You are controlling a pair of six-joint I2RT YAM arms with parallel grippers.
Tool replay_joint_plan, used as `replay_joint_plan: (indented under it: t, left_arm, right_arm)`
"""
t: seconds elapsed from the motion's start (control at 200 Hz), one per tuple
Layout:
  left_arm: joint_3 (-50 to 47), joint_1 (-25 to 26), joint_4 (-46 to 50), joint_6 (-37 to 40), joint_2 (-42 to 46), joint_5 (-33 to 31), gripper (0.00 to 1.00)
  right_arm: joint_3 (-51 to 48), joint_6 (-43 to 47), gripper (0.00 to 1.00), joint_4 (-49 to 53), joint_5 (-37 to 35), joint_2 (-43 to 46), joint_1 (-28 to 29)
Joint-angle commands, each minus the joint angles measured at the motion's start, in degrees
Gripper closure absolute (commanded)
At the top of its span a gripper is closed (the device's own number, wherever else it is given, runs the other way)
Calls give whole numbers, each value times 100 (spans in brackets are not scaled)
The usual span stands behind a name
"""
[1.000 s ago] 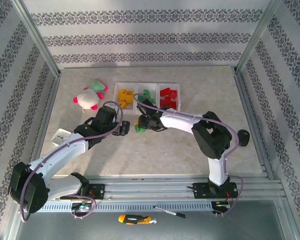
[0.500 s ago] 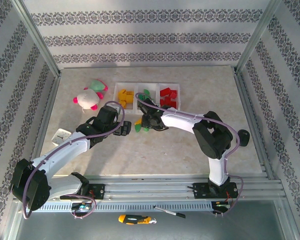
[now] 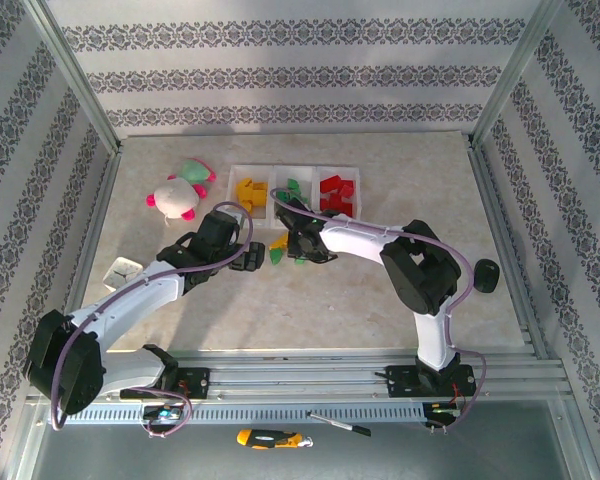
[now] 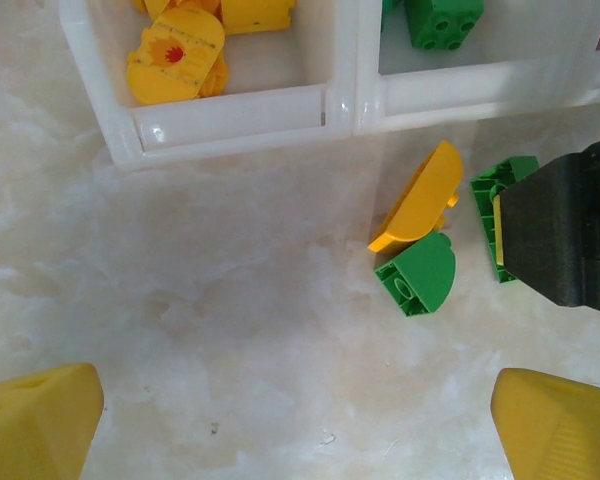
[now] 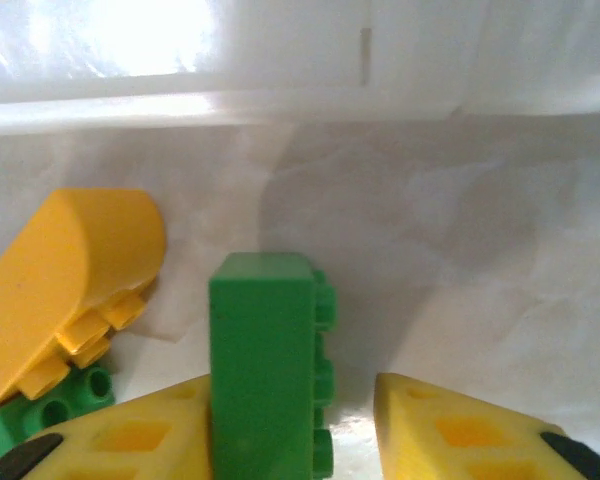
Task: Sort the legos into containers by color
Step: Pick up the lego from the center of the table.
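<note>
Marbled desk (image 4: 230, 300) below: my right pincer (image 5: 295, 405) straddles a green brick (image 5: 260, 340), half-open, gripping nothing yet. I should centre before squeezing.

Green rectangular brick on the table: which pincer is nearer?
Right. The right pincer straddles the green brick; the left pincer hangs open, off to its left.

You've got three bins (image 4: 230, 110), one loose yellow brick (image 4: 420, 200), two loose green bricks (image 4: 420, 275), one plush toy (image 3: 180, 190), one tray (image 3: 121, 269) and two arms (image 3: 130, 298); the binned bricks are too bunched to count.
</note>
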State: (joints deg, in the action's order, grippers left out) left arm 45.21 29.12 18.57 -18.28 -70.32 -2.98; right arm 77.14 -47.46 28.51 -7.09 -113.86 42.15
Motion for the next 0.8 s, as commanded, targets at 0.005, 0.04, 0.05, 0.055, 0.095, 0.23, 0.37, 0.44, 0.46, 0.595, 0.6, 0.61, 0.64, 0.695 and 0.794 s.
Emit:
replay_joint_plan:
  t: [0.005,0.04,0.05,0.055,0.095,0.23,0.37,0.44,0.46,0.595,0.6,0.61,0.64,0.695,0.794]
  left_arm:
    - [78,-54,-233,-27,-80,102,1]
    - [88,-56,-248,-33,-93,118,1]
    - [92,-54,-255,-37,-104,121,1]
    - [92,-55,-256,-40,-108,122,1]
    - [94,-55,-268,-52,-124,132,1]
    - [111,-52,-288,-74,-155,182,1]
    - [41,-56,-389,-128,-171,169,1]
    - [3,-56,-468,-196,-204,125,1]
    - [-1,-52,-488,-224,-217,125,1]
    - [54,-56,-546,-401,-332,200,1]
    - [56,-56,-551,-402,-337,201,1]
    - [60,-56,-548,-417,-354,206,1]
    - [73,-55,-576,-438,-365,218,1]
    - [91,-52,-608,-474,-385,228,1]
    - [136,-54,-609,-521,-427,220,1]
  right_arm:
    - [51,148,62,245,-170,108,-41]
    - [64,181,65,273,-182,125,-42]
    - [70,195,66,276,-179,127,-47]
    - [72,198,66,281,-183,127,-48]
    - [88,213,69,319,-200,151,-45]
    - [64,262,78,341,-230,296,-58]
    - [64,307,83,450,-258,486,-65]
    - [17,342,84,505,-315,656,-66]
    - [-3,355,84,514,-325,721,-62]
    - [-44,588,84,483,-434,1142,-62]
    - [-43,606,84,482,-434,1153,-60]
    - [-38,637,84,474,-444,1173,-63]
    - [-17,730,84,448,-476,1230,-62]
    - [43,930,84,372,-552,1304,-67]
    - [284,1329,85,223,-665,1279,-120]
